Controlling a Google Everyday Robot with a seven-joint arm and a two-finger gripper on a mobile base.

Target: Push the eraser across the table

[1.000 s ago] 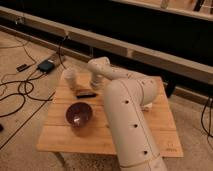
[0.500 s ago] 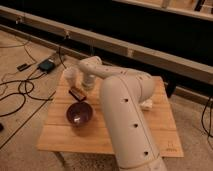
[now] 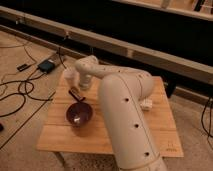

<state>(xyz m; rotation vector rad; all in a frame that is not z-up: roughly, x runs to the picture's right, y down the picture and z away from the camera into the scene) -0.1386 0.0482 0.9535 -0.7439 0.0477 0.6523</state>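
Eraser [image 3: 76,93] at table's [image 3: 125,142] left side, 12 o'clock of dark bowl [image 3: 79,113]. Gripper [image 3: 82,91] just beside it at 3 o'clock, grip state cannot tell. White ridged object [image 3: 146,104] far right.

No readable text, label or number shows on anything here.

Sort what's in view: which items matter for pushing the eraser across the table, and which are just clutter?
Job:
- small flat dark rectangular eraser, near the table's left edge
- low light wooden plank table
- gripper, down right beside the eraser

Lying about:
- dark purple round bowl, just in front of the eraser
- white ridged object, right of the arm
- black box and cables on the floor
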